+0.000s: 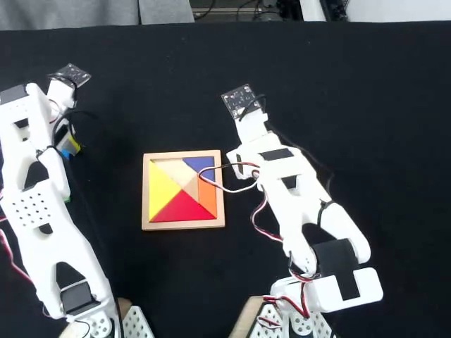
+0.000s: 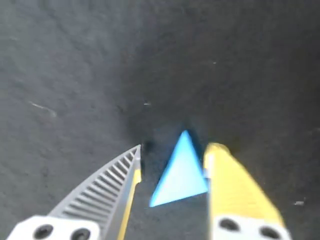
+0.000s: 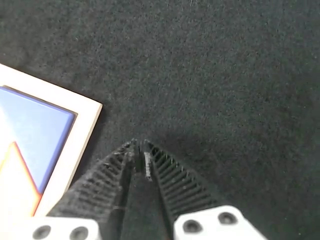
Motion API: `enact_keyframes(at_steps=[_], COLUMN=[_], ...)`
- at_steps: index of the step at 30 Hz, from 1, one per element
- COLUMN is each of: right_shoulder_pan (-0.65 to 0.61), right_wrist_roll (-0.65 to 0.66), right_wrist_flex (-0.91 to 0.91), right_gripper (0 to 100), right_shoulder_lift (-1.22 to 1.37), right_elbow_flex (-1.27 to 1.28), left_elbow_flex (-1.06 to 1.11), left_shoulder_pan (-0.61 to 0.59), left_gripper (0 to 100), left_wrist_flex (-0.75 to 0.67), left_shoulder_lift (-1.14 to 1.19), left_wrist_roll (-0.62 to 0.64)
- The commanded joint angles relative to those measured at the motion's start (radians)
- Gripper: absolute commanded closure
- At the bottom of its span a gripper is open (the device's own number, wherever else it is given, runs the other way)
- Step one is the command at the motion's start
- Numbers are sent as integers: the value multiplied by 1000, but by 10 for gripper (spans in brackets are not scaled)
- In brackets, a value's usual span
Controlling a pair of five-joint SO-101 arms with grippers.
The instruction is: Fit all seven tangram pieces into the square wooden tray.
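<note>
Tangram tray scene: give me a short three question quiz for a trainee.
1. True or false: the right gripper is shut with nothing in it.
2. What does the left gripper hold? A) a red square B) a light blue triangle C) nothing
3. Fill in: beside the yellow piece in the wooden tray, the other large triangle is ____.
Key: 1 true; 2 B; 3 red.

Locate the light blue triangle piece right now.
The light blue triangle sits between the left gripper's fingers, at the far left of the table in the high view, well apart from the wooden tray.
</note>
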Motion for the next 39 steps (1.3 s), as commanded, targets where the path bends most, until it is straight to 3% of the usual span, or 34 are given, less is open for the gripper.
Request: enact_keyframes(at_steps=[1,6,15,24,31,39], right_shoulder_pan=[17,14,15,15,15,17], right_wrist_roll=[9,9,11,11,11,11], right_wrist_flex=[-17,-17,-18,-21,-21,-21], right_gripper=[987,987,987,987,987,987], right_shoulder_lift=[1,1,1,1,1,1], right_elbow_flex=[-36,-36,-36,-36,-36,-36], left_elbow_flex=[10,8,-7,-18,-18,-30], left_shoulder_pan=[-22,-33,-19,-28,-25,-22], left_gripper=[694,694,694,699,820,873], left_wrist_flex=[18,57,52,95,94,146], left_shoulder_lift=[-2,-11,-2,-2,-2,-17], left_wrist_roll=[-81,-249,-361,-413,-407,-404])
